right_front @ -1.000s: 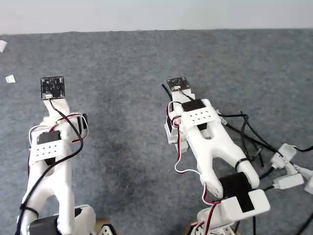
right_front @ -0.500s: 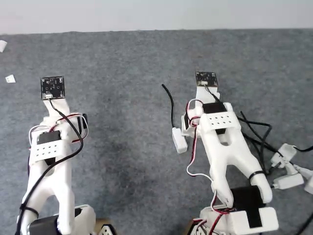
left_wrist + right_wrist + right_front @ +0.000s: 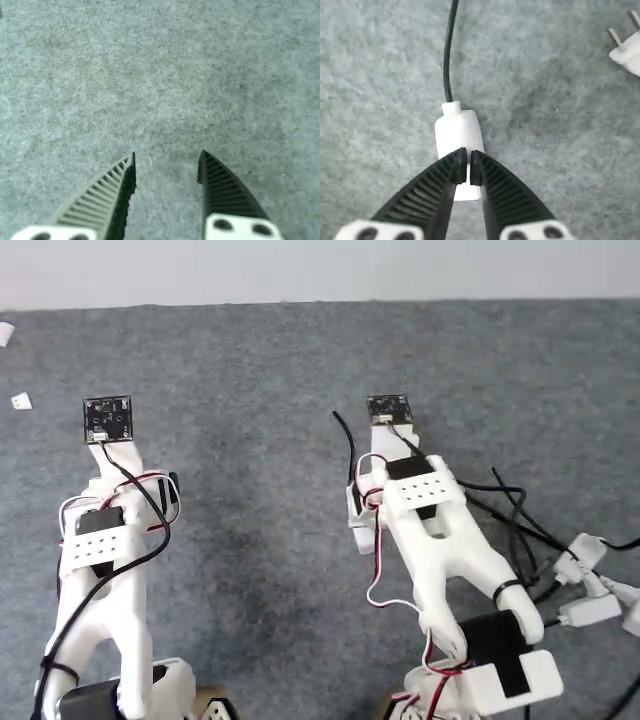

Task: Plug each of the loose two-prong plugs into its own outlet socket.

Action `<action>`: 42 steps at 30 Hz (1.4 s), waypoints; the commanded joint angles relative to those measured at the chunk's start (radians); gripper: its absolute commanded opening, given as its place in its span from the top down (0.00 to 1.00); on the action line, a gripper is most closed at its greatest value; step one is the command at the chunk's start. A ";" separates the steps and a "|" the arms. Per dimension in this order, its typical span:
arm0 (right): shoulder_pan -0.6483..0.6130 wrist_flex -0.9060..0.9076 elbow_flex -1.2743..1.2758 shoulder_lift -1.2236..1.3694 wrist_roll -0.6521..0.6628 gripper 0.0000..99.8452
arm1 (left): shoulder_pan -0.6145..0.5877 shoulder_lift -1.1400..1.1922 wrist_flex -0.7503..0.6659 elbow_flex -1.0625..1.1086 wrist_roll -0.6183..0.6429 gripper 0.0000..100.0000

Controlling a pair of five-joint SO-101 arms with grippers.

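Two claws, both mine. Left claw (image 3: 167,160): fingers apart over bare grey carpet (image 3: 160,75), with open room on every side. Right claw (image 3: 465,152): fingers together, tips over the near end of a white connector (image 3: 456,127) on a black cord (image 3: 449,50). One two-prong plug (image 3: 627,47): well apart on the carpet, prongs free.

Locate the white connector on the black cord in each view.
High view: white connector mid-picture, tucked against the right arm on the side facing the other arm.
Right wrist view: white connector on the mat just under the right gripper tips.
Left wrist view: left gripper over grey mat.
Shared landmark: the black cord running out of the connector's end.
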 commanded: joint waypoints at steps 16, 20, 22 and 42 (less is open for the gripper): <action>0.058 0.059 0.000 -0.232 0.003 0.99 | -0.008 -0.020 -0.028 -0.018 -0.009 0.80; 0.196 0.073 0.005 -0.337 0.003 0.99 | -0.008 -0.020 -0.028 -0.018 -0.009 0.80; 0.269 0.019 0.015 -0.334 0.052 0.99 | -0.008 -0.020 -0.028 -0.018 -0.009 0.80; 0.302 -0.039 -0.081 -0.022 0.278 0.98 | 0.000 0.041 -0.072 -0.033 -0.008 0.80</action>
